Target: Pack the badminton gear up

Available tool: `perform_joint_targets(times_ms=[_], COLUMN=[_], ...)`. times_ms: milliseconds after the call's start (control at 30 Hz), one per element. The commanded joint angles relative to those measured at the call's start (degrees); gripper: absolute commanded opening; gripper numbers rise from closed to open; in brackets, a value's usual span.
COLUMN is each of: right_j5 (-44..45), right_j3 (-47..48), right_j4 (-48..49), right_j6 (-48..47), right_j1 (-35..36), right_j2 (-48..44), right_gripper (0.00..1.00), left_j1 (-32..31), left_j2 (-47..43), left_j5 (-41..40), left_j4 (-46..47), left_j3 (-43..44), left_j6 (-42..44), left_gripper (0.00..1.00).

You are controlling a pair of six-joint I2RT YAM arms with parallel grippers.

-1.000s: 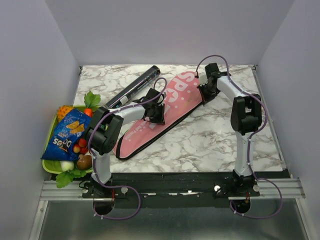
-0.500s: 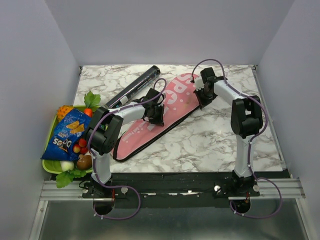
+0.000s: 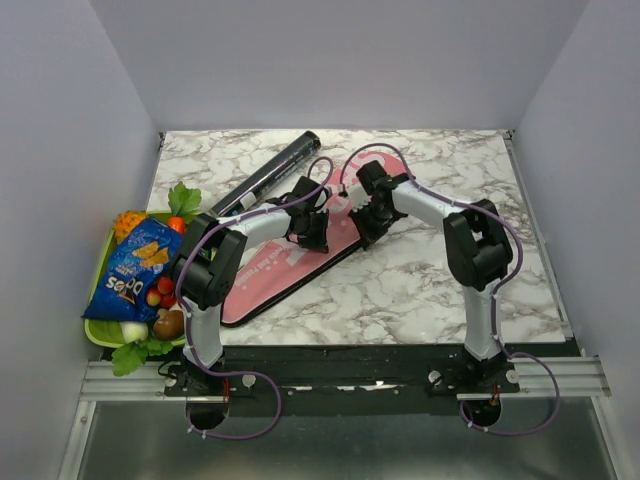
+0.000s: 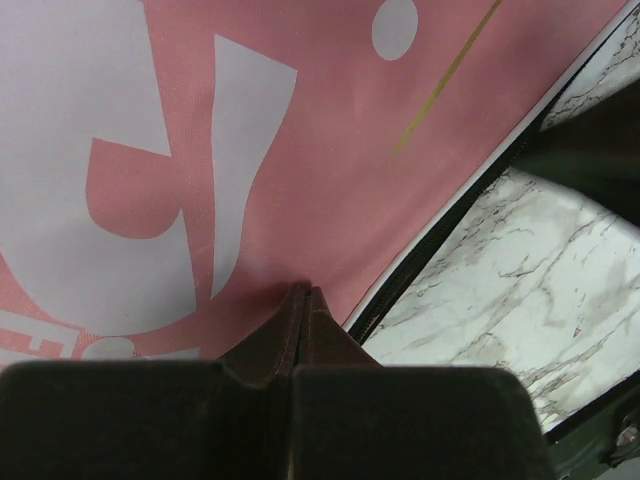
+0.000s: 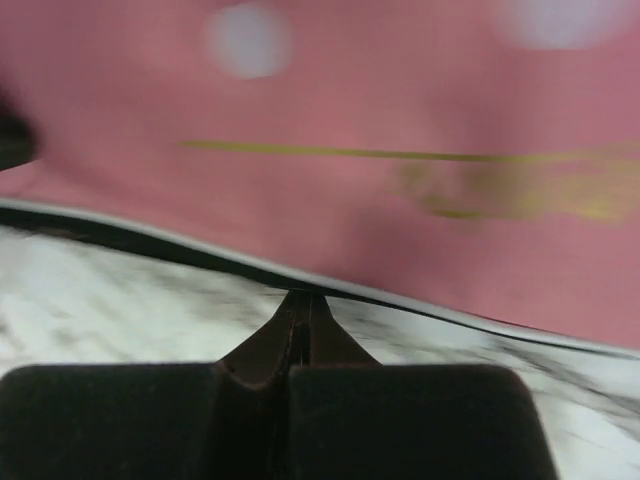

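Observation:
The pink bag (image 3: 280, 270) lettered "SPORT" lies flat and diagonal on the marble table. My left gripper (image 3: 312, 232) is shut, its tips pressed down on the bag's pink face (image 4: 300, 150) near the black zip edge. My right gripper (image 3: 365, 228) is shut at the bag's right edge, and its tips (image 5: 303, 293) meet the black zip line below the pink cloth (image 5: 400, 80). What they pinch is hidden. The long black tube (image 3: 268, 175) lies behind the bag, to the left. The two rackets do not show.
A green tray (image 3: 100, 330) with toy fruit stands at the left edge, with the blue snack packet (image 3: 135, 265) on it. Bare marble (image 3: 430, 270) lies right of the bag. Grey walls close the table on three sides.
My right gripper has slid from the bag's far end down along its right edge to the middle. The bag has shifted a little towards the near left. The left gripper has stayed put.

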Motion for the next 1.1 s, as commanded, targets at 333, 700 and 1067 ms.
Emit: perform_joint_targets(times_ms=[333,700,1067], right_j5=[0.91,11.66,9.29], right_j3=[-9.26,-5.04,10.25], right_j4=[4.82,3.93,-0.90], right_j6=[10.23,8.13,10.06], right_j1=[2.79,-8.10,-10.75], right_j2=[-7.44,-6.57,2.66], right_gripper=[0.22,0.53,0.56], left_j1=[-0.66,-0.92,-1.36], left_j2=[3.19,2.31,2.66], left_j5=[-1.23,-0.97,-1.14], left_j4=[-1.04,-0.34,0.02], left_j3=[-1.98,-3.04,-3.21], left_j6=[1.05,1.23,1.23], left_gripper=[0.00,0.00,0.00])
